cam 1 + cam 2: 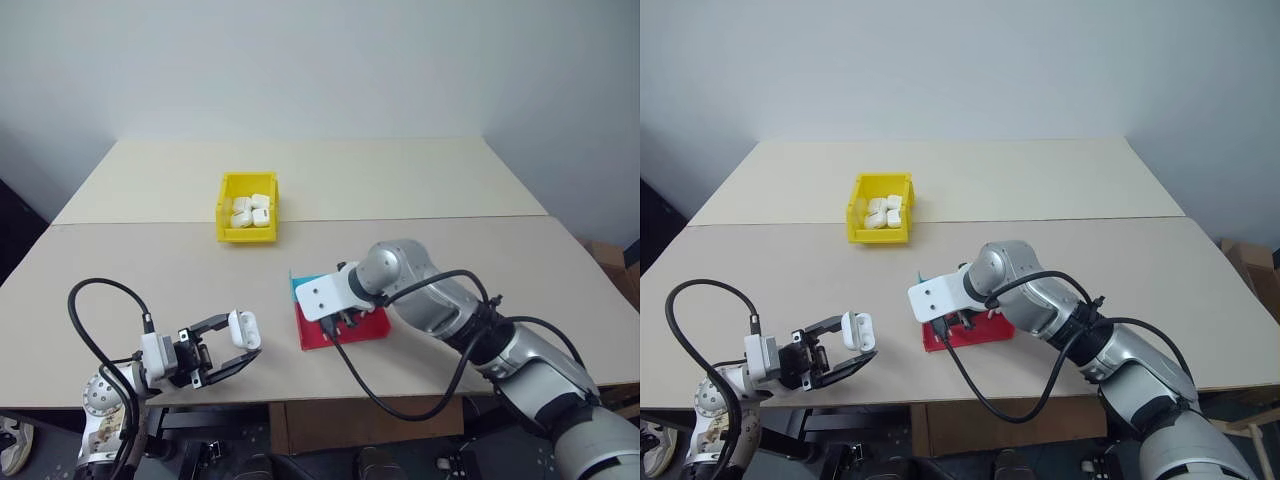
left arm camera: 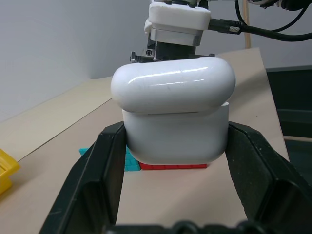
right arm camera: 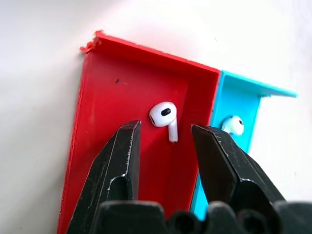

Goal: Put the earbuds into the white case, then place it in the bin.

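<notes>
We held the white case (image 2: 174, 112) in our left pincer (image 1: 228, 344), its two black fingers (image 2: 100, 170) pressed against the case's sides; the case's lid stood wide open; this pincer sat above the near left part of the surface (image 1: 150, 270). Our right pincer (image 3: 165, 141) pointed downward over the flat tray (image 1: 345, 328) near the middle of the surface; its fingers stood spread, with nothing between them; they hovered just above the tray's red compartment (image 3: 126, 97). One of the earbuds (image 3: 164, 117) lay in that red compartment, its stem pointing toward the pincer, in line with the gap between the two fingertips; we could not tell whether either finger touched it. A second earbud (image 3: 234, 125) lay in the adjoining blue compartment (image 3: 239, 102), partly hidden behind one finger. The bin (image 1: 247, 207) stood farther back on the surface, well apart from both pincers; it contained several white cases (image 1: 252, 211) lying together. The case in our left pincer was well apart from the bin, and to the left of the tray.
</notes>
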Available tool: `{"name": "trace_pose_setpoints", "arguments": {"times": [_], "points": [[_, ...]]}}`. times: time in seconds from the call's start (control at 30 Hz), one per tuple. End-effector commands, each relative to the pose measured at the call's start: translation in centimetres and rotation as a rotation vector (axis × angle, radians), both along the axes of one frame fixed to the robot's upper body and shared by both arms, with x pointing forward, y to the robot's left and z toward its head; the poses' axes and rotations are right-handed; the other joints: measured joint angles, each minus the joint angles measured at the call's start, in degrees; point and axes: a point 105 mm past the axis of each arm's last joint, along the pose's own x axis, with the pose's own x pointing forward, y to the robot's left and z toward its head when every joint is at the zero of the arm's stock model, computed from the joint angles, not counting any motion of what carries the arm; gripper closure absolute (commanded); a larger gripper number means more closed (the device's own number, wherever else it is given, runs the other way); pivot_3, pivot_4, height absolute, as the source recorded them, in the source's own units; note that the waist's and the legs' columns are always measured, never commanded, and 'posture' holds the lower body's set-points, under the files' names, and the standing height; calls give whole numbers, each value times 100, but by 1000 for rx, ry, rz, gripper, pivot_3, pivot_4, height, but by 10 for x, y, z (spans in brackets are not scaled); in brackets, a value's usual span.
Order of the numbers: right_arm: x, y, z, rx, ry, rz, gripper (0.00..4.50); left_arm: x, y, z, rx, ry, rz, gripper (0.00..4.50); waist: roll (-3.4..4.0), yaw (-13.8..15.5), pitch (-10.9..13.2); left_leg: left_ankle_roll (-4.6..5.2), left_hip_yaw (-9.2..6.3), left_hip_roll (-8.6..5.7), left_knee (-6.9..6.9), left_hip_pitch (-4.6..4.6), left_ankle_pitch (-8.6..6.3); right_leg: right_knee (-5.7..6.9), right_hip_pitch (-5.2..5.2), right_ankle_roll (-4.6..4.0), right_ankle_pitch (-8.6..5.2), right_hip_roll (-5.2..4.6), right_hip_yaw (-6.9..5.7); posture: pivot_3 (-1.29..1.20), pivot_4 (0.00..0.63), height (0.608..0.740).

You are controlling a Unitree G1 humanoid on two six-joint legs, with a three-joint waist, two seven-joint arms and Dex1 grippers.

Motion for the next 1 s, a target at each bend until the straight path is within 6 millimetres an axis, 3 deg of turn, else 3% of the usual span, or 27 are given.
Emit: {"name": "trace_pose_setpoints", "arguments": {"times": [0.03,0.37,1.0], "points": [[2,6,10,-6,-54,76,2458,0,1,6,3,-44,16,1728,0,0,0,0,0,0,0,0,0,0,0,0,0,0,0,0,150,740],[6,18,5,-57,-95,167,2458,-3,3,4,7,-41,36,1728,0,7,0,0,0,0,-3,0,0,0,-1,-3,1,0,0,0,150,740],[13,23,1,-139,-115,241,2458,-5,5,1,10,-39,51,1728,0,4,0,0,1,0,-5,1,0,1,-2,-5,1,0,0,0,150,740]]}}
